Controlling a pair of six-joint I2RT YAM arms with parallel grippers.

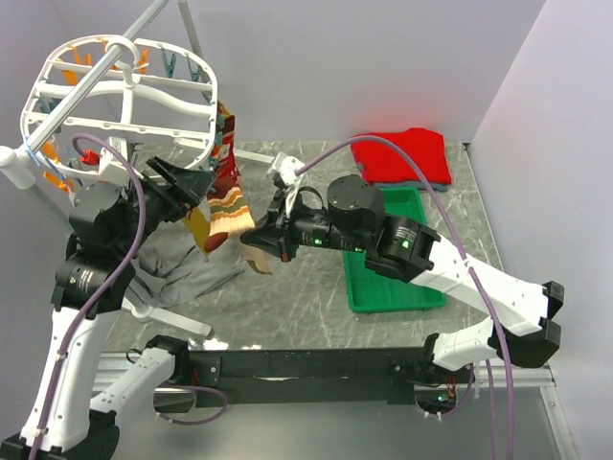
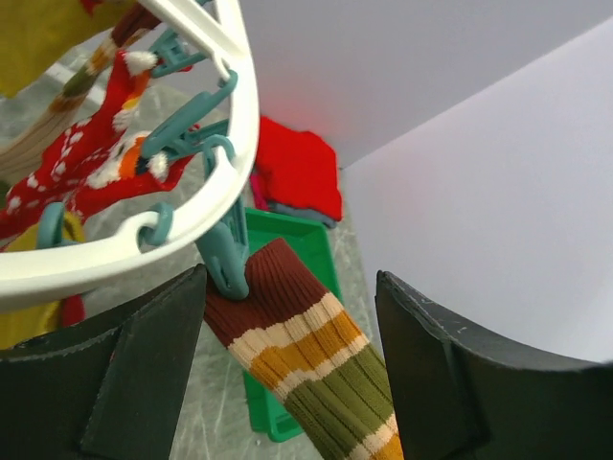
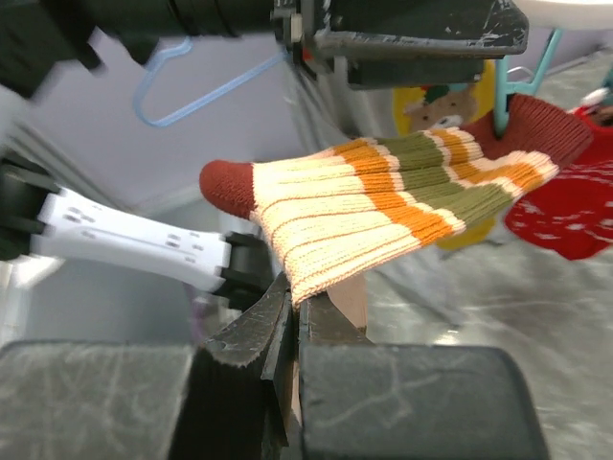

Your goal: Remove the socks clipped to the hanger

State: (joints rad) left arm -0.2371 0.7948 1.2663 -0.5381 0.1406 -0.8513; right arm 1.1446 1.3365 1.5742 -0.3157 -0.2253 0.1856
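The white oval hanger (image 1: 115,101) stands at the far left, and its rim (image 2: 239,125) shows in the left wrist view. A striped sock (image 1: 228,206) in brown, cream, orange and olive hangs from a teal clip (image 2: 225,259) on the rim. My left gripper (image 1: 182,187) is open, with one finger on each side of the sock's cuff (image 2: 287,326) just below the clip. My right gripper (image 1: 259,235) is shut on the sock's lower edge (image 3: 364,206) and holds it stretched sideways. Red patterned socks (image 2: 86,163) and a yellow sock (image 3: 450,105) stay clipped.
A green tray (image 1: 393,278) lies under the right arm, with a folded red garment (image 1: 402,158) behind it. A grey cloth (image 1: 177,264) lies under the left arm. A tan piece (image 3: 350,297) shows beside the right fingers. The hanger's pole (image 1: 144,29) rises at the back left.
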